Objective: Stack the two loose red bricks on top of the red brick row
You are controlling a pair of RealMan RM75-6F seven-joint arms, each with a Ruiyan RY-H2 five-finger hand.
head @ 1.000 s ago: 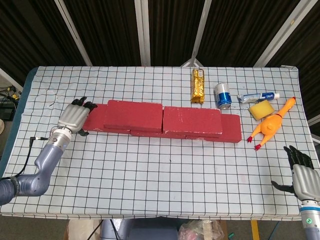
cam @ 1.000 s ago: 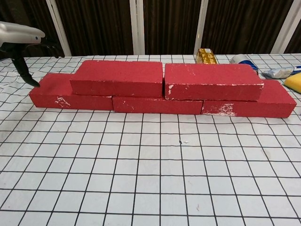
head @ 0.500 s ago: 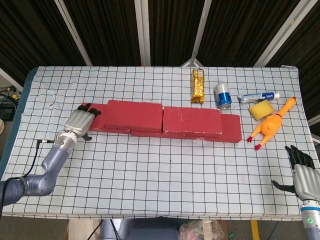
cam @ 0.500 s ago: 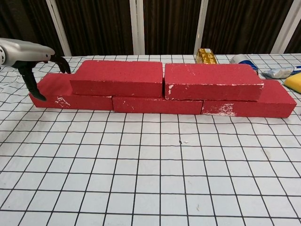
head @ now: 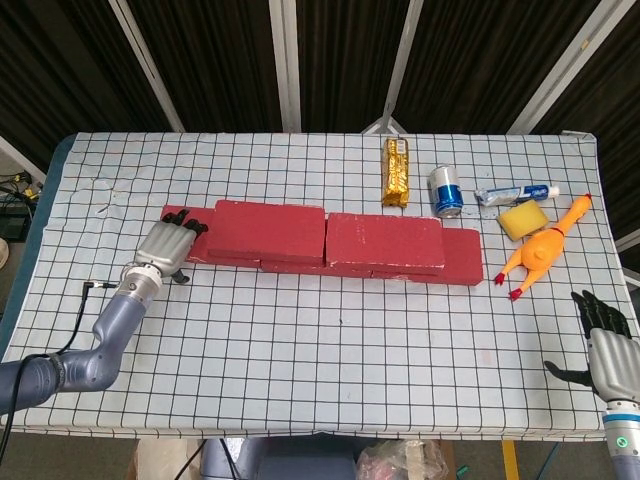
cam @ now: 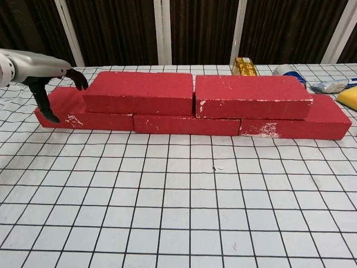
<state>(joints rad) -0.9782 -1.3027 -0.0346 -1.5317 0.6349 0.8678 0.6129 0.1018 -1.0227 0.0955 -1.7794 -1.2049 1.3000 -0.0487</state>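
The red brick row (head: 462, 256) lies across the table's middle, its three bricks seen end to end in the chest view (cam: 187, 124). Two more red bricks lie on top of it, the left one (head: 268, 232) (cam: 142, 92) and the right one (head: 385, 240) (cam: 251, 96), touching end to end. My left hand (head: 165, 248) (cam: 43, 78) straddles the row's bare left end (cam: 70, 106), thumb down its front face, fingers over its top. Whether it squeezes the brick is unclear. My right hand (head: 606, 346) hangs open near the table's front right corner, holding nothing.
Behind and right of the bricks lie a gold packet (head: 397, 172), a blue-and-white can (head: 446, 191), a toothpaste tube (head: 516, 194), a yellow sponge (head: 521, 220) and an orange rubber chicken (head: 541, 250). The checked tablecloth (head: 330, 350) spreads in front of the row.
My left hand has moved right and down from beside the row's left end onto it, thumb dropping along the front face. Bricks and right hand have not moved.
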